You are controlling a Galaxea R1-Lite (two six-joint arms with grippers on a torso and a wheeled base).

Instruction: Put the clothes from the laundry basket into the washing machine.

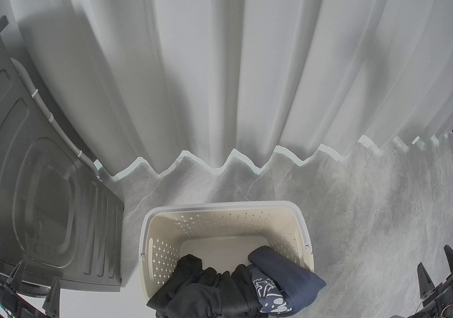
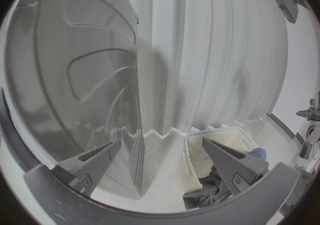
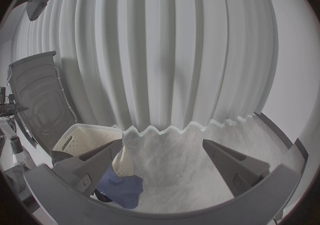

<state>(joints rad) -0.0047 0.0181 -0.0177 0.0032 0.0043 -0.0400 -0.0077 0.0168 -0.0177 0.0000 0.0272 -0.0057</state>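
A cream laundry basket (image 1: 222, 220) stands on the floor just in front of me. Black clothes (image 1: 203, 290) are heaped at its near side, and a navy blue garment (image 1: 288, 281) drapes over its near right rim. The grey washing machine (image 1: 52, 205) stands left of the basket, its ribbed panel facing me. My left gripper (image 1: 33, 286) is low on the left beside the machine, open and empty; its wrist view shows the machine (image 2: 76, 68) and the basket (image 2: 216, 139). My right gripper (image 1: 434, 269) is low on the right, open and empty, with the navy garment (image 3: 123, 189) nearby.
A white pleated curtain (image 1: 236, 59) hangs behind the basket down to the grey marbled floor (image 1: 377, 220). A ribbed hose (image 1: 47, 116) runs along the machine's far edge. Open floor lies right of the basket.
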